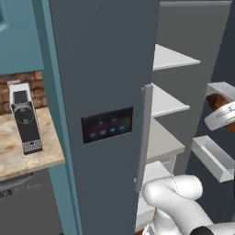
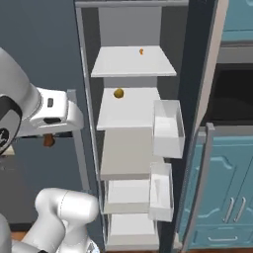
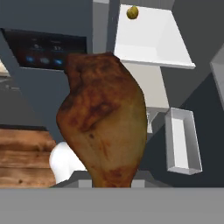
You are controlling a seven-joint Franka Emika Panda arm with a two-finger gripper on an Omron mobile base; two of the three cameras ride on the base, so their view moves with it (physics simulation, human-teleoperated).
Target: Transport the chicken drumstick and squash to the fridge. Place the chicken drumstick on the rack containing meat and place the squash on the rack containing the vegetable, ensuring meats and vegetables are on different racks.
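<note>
Chicken drumstick (image 3: 103, 120) first: it hangs in the gripper (image 3: 109, 181), which is clenched on its narrow bone end, the plump browned end out ahead of the hand. From the right base camera it shows as a small brown bit (image 2: 48, 141) under the white hand, well short of the shelves and off to their left.

Beyond it the fridge (image 1: 101, 92) stands with its right door swung open — white racks stacked inside, door bins (image 2: 167, 127) hanging on the right. A small orange item (image 2: 141, 51) sits on the top rack and a yellowish round one (image 2: 118, 93) on the rack below; which is meat and which vegetable I cannot tell from here. To the left, a coffee machine (image 1: 25, 119) stands on the stone-look countertop (image 1: 27, 151).

The step in hand looks like carrying the drumstick in. Done well, I'd say, it means swinging right past the closed door's handle (image 1: 145, 137), identifying the meat rack, entering level between the racks — and releasing only once the meat rests on the shelf.
</note>
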